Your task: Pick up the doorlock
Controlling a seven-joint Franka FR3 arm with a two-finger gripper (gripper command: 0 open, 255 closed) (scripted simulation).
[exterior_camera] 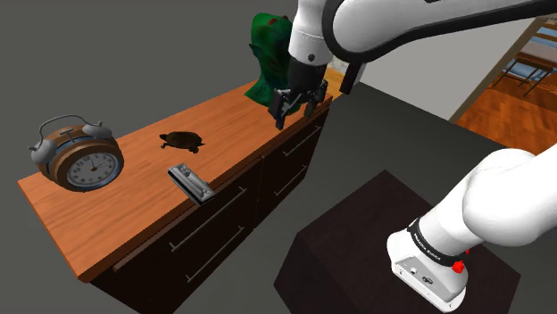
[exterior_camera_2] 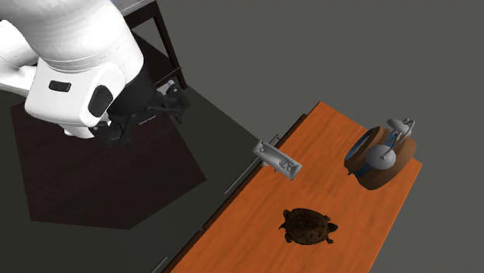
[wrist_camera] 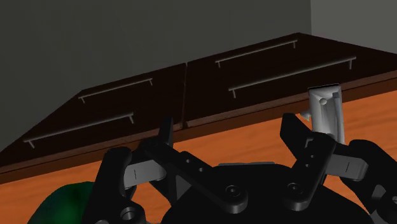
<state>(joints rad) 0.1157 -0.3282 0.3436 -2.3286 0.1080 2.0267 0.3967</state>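
The doorlock (exterior_camera: 191, 183) is a flat grey metal plate with a small knob. It lies on the wooden dresser top (exterior_camera: 134, 205), close to the front edge, and reaches slightly past that edge in the second exterior view (exterior_camera_2: 277, 160). My black gripper (exterior_camera: 295, 111) hangs open above the far end of the top, well away from the doorlock towards the shoulder view's right. In the wrist view the gripper (wrist_camera: 230, 137) has its fingers wide apart with nothing between them. The doorlock (wrist_camera: 326, 111) shows there beyond one fingertip.
A brown alarm clock (exterior_camera: 78, 153) stands at the top's near end, and a dark turtle (exterior_camera: 183, 140) lies behind the doorlock. A green figure (exterior_camera: 269, 53) stands just behind the gripper. Dark drawers with bar handles (exterior_camera: 210, 218) front the dresser. The dark stand (exterior_camera: 375, 232) sits beside it.
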